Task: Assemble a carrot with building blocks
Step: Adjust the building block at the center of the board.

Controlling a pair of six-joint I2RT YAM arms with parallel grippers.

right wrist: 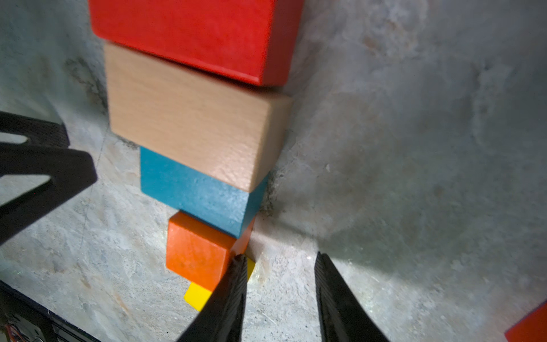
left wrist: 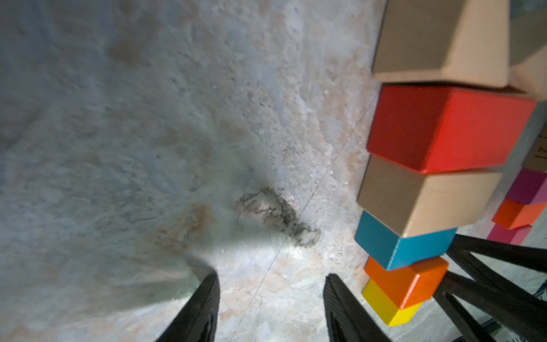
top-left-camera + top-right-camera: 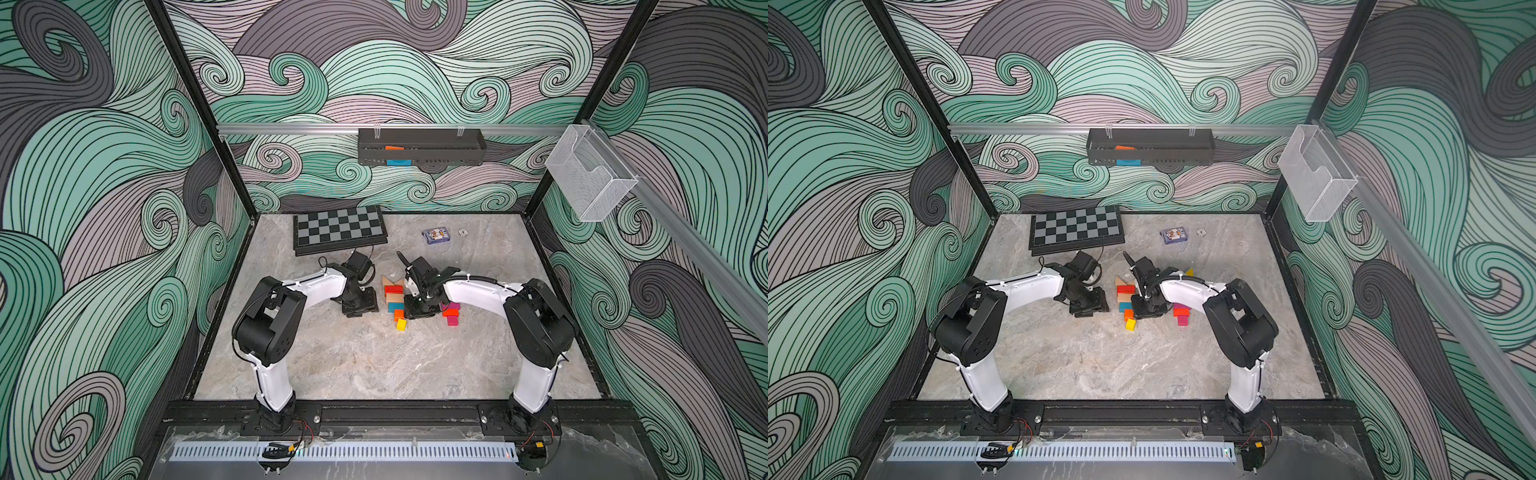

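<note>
Tapering row of painted wooden building blocks (image 3: 395, 307), red bar (image 3: 393, 289) down to yellow cube (image 3: 401, 324), lies flat on bench (image 3: 353, 365) at frame centre: carrot body narrowing to tip. Flanking row: left end effector (image 2: 270, 278) and right end effector (image 1: 281, 260), jaws parted, empty; likely squaring alignment.

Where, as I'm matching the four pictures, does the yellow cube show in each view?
In a top view: the yellow cube sits at the near end of the block row.
In a top view: same place.
Left wrist: at the row's end, beyond the orange cube.
Right wrist: mostly hidden behind the orange cube and a jaw.
Shared landmark: the orange cube touching it.
</note>
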